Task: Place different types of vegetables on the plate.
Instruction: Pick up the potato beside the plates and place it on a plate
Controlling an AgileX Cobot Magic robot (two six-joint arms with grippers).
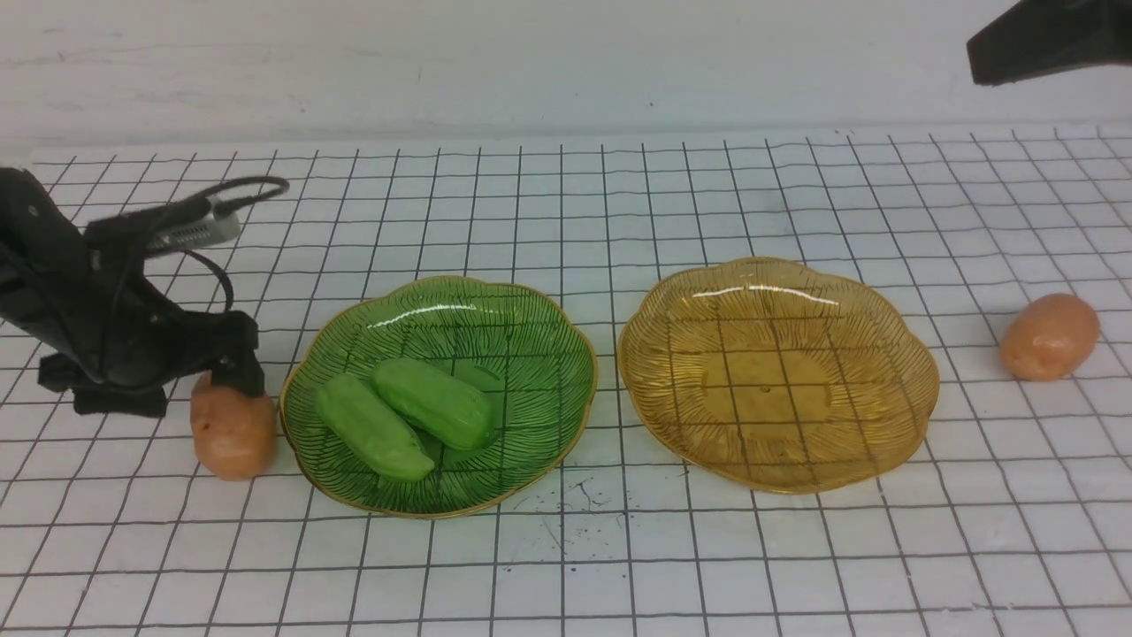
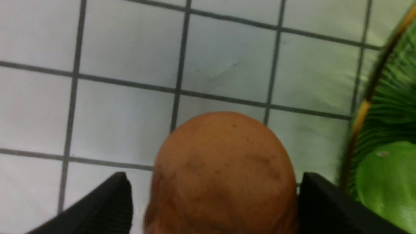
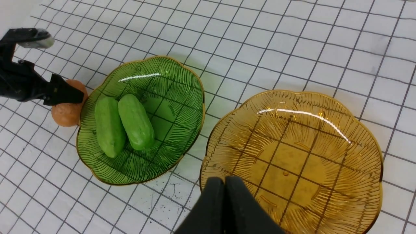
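Two cucumbers already in the green plate; one potato just beside it on the surface, straddled by the open left pincer, ungripped. Right pincer closed, empty. Looks light, smooth, roll-prone; best pinched across the middle

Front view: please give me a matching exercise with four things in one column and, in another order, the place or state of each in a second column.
Things:
1. two cucumbers
2. amber plate
3. left potato
4. right potato

Places or states:
A. alone on the table, right of the amber plate
B. nothing lies on it
C. between the open jaws of the left gripper
D. in the green plate

Pairs: 1-D, 2-B, 3-C, 4-A.
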